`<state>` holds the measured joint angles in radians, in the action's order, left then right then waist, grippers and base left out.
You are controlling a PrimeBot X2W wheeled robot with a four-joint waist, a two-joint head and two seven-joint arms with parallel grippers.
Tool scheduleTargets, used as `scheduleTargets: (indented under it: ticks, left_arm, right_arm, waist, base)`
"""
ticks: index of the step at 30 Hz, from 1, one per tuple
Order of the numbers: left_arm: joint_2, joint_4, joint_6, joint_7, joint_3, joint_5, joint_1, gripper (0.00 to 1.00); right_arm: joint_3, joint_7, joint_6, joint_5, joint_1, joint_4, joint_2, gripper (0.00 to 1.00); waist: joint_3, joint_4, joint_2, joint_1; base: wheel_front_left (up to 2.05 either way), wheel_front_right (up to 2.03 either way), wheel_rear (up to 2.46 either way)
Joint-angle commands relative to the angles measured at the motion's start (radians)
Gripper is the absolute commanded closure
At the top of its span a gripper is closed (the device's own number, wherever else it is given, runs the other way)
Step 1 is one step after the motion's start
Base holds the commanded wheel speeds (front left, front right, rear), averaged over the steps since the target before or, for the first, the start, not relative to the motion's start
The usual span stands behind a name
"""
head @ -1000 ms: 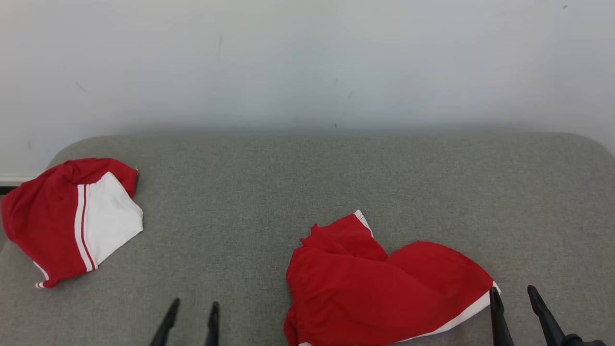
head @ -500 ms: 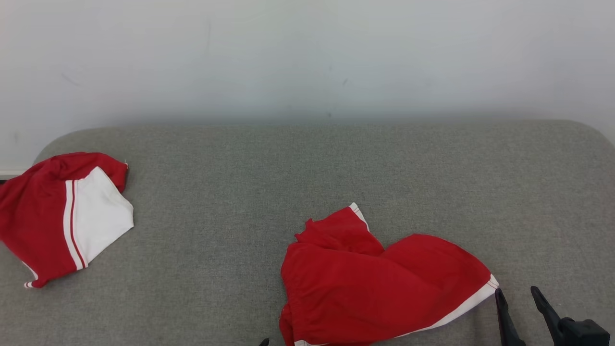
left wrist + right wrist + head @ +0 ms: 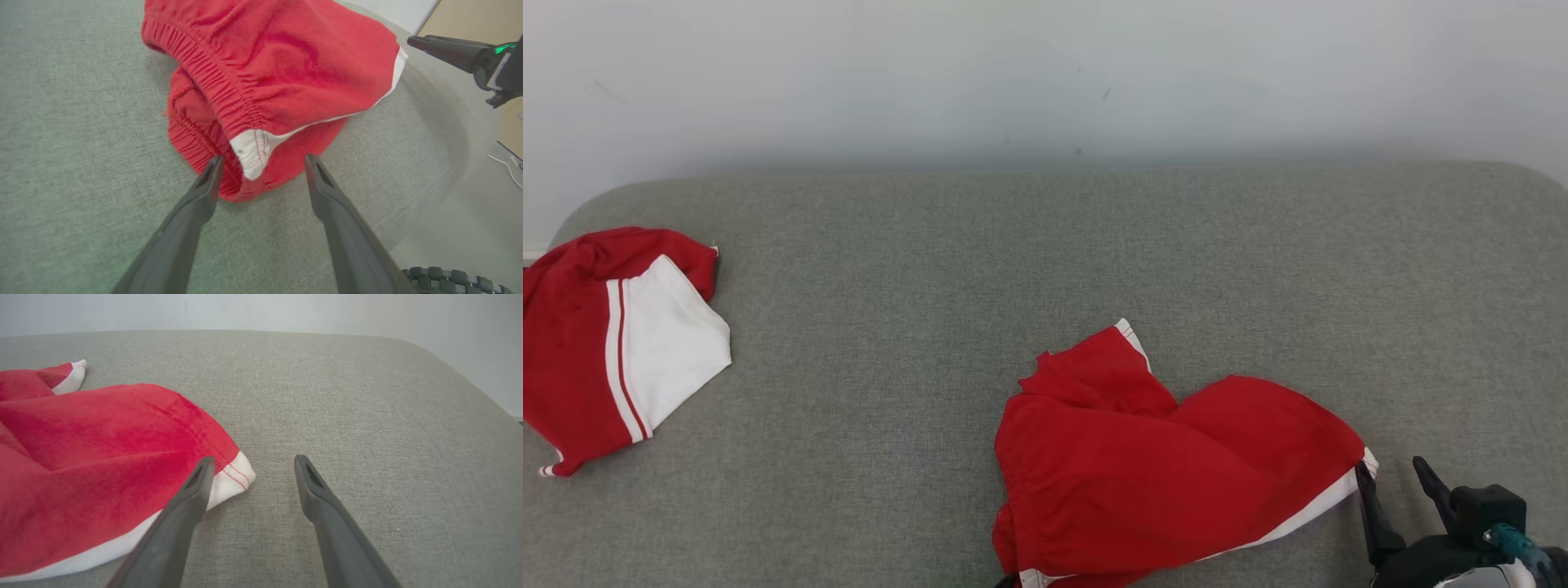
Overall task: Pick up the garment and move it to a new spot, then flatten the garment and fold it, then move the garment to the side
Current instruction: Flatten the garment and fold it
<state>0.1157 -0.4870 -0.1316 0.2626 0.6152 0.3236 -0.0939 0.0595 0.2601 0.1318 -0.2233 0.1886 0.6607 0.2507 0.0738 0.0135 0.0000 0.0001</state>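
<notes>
Tools wide and empty, my left tool (image 3: 263, 158) at the waistband (image 3: 220, 94), right tool (image 3: 254, 458) beside the hem (image 3: 233, 477): garment (image 3: 1168, 457) lies crumpled on the cushion (image 3: 890, 327), so I judge every step remains.

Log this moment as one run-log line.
garment: crumpled red white-trimmed shorts on grey fabric cushion | left end effector: open, at waistband | right end effector: open, at hem corner

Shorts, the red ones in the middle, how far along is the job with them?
Done: nothing yet; the shorts lie crumpled. In hand: the grasp. The open left pincer straddles the waistband end, and the open right pincer sits at the white hem corner; neither has closed. Left: lift, move, flatten, fold, set aside.
</notes>
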Motion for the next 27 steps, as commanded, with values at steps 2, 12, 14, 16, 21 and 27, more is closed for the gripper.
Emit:
scheduleTargets:
  ticks: [2,12,14,16,21,27]
  left_arm:
    - [0.0,-0.012,0.002,0.003,0.004,0.015,-0.021,0.0]
    - [-0.012,-0.071,0.002,0.003,0.051,0.048,-0.101,0.0]
    - [-0.014,-0.088,0.002,0.003,0.064,0.062,-0.113,0.55]
    - [-0.017,-0.098,0.002,0.003,0.075,0.074,-0.127,1.0]
    - [-0.018,-0.086,0.002,0.003,0.082,0.092,-0.116,1.0]
    - [0.006,-0.006,0.002,0.003,0.034,0.082,-0.064,1.0]
  right_arm:
    - [0.019,0.004,-0.002,-0.01,0.029,0.035,0.009,0.0]
    - [0.087,0.004,-0.002,-0.061,0.124,0.188,-0.003,0.0]
    - [0.099,0.003,-0.002,-0.072,0.133,0.209,-0.005,0.62]
    - [0.107,0.003,-0.002,-0.087,0.137,0.217,-0.002,1.0]
    - [0.099,0.004,-0.002,-0.116,0.109,0.18,0.014,1.0]
    - [0.102,0.004,-0.002,-0.146,0.056,0.095,0.008,1.0]
  waist:
    - [0.01,0.006,0.0,-0.0001]
    - [0.046,0.026,0.0,-0.0001]
    - [0.05,0.027,0.0,-0.0001]
    - [0.051,0.028,0.0,-0.0001]
    - [0.033,0.023,0.0,-0.0001]
    - [0.012,0.017,0.0,-0.0001]
  base:
    - [0.0,0.0,0.0]
    - [0.0,0.0,0.0]
    - [0.0,0.0,0.0]
    - [0.0,0.0,0.0]
    - [0.0,0.0,0.0]
    - [0.0,0.0,0.0]
